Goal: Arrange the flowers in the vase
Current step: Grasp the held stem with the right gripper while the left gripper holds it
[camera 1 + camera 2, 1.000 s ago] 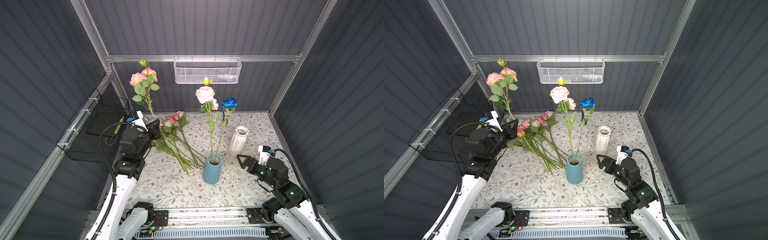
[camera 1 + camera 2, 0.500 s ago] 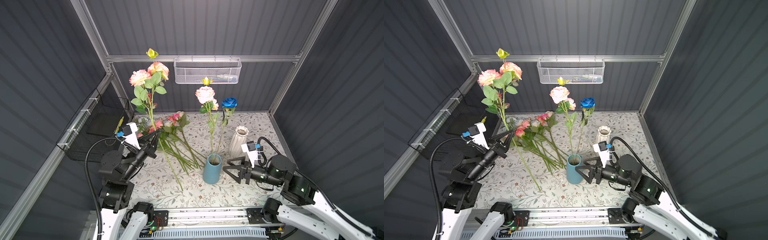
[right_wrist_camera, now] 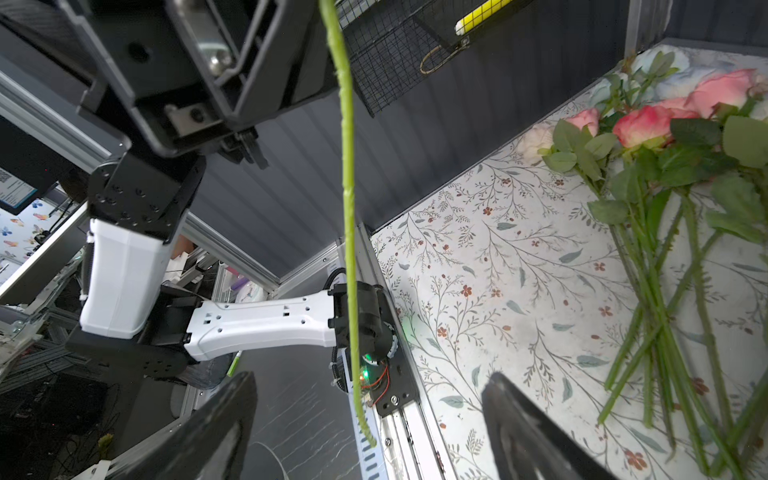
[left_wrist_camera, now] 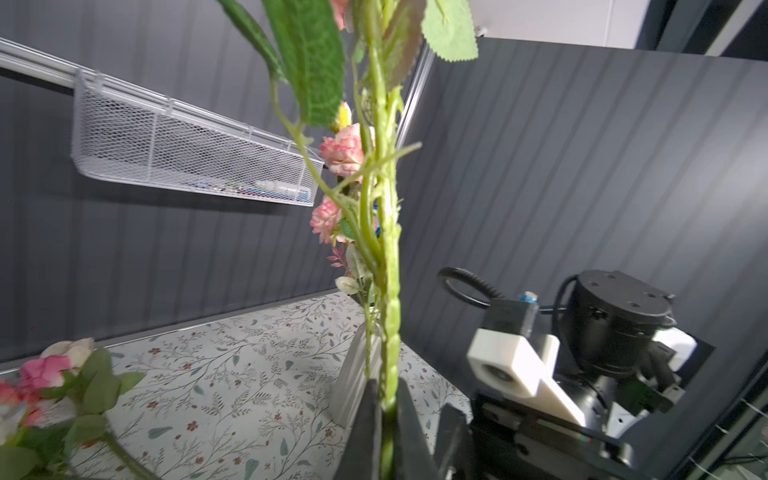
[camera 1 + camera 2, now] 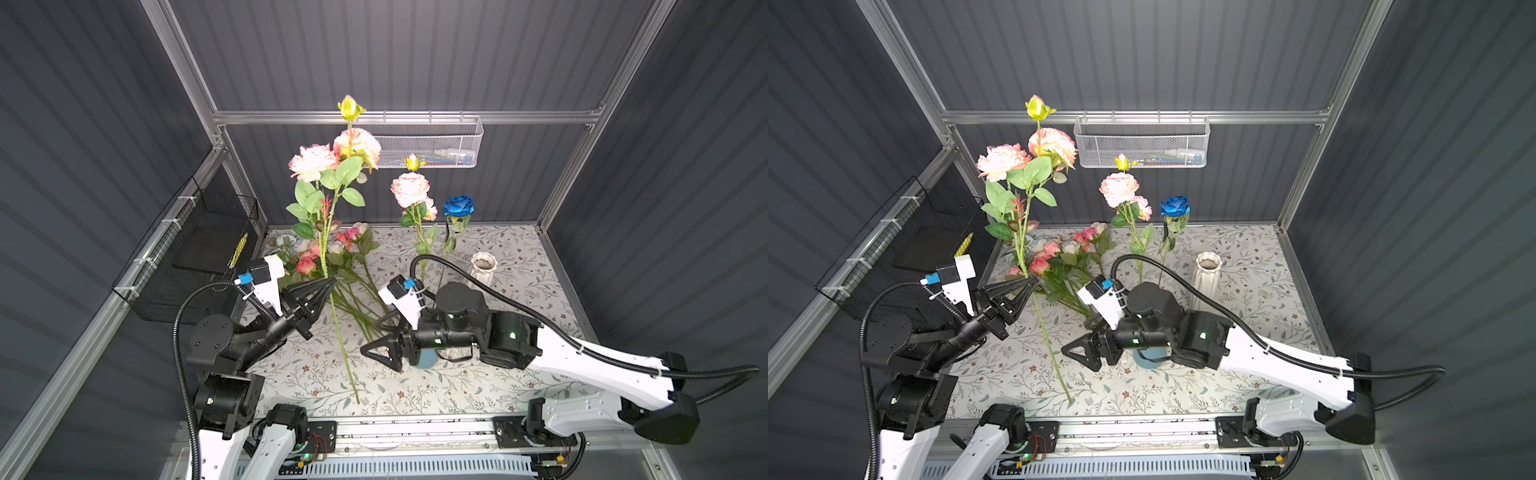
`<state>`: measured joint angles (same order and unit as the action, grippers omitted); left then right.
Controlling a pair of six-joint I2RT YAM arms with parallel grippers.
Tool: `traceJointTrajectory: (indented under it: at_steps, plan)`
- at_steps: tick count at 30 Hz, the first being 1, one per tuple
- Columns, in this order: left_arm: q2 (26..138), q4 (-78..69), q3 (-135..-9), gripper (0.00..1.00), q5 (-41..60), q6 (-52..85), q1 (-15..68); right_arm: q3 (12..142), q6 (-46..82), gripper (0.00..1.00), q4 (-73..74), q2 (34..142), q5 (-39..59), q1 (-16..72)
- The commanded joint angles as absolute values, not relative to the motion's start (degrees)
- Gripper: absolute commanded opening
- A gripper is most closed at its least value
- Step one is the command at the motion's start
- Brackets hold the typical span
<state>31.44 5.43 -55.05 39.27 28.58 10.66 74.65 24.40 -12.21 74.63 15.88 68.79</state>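
we see left gripper (image 5: 331, 283) jaws pinched on tall pink flower stem (image 3: 348, 216). stem near upright, blooms up top, bare tail dangling near table (image 5: 291, 374) front edge. right gripper (image 3: 370, 415) jaws wide, tail lined up with gap, untouched. right arm nearer tail. blue vase (image 5: 424, 360) mostly hidden behind it.

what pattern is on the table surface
A pale tabletop printed with grey-green leafy sprigs and small reddish-brown flowers. It shows clearest in the right wrist view.

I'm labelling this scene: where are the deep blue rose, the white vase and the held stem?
deep blue rose (image 5: 458, 205): in a top view, bloom centre.
white vase (image 5: 1207, 278): in a top view, ribbed body.
held stem (image 5: 345, 353): in a top view, bare lower part.
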Motion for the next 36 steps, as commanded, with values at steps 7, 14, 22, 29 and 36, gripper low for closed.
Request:
traceJointTrajectory:
  at_steps: [7,14,22,29,36]
  plan:
    - [31.5,-3.9,-52.8,0.00,46.4,34.8,10.4,85.4,20.6,0.84,-7.4,82.7,21.5,68.9]
    - [32.2,-7.7,-51.7,0.00,48.1,38.1,10.5,89.7,20.6,0.47,-7.9,86.6,23.4,68.3]
    - [32.3,-4.9,-51.8,0.82,45.0,36.9,10.7,84.5,20.8,0.00,-5.3,82.2,22.3,67.5]
    - [31.5,0.2,-53.1,1.00,37.4,32.9,10.8,76.1,18.0,0.00,-7.3,71.1,12.9,67.1]
    - [29.4,5.2,-50.4,1.00,24.5,30.8,10.8,72.8,12.7,0.00,-14.9,59.0,0.3,67.1]
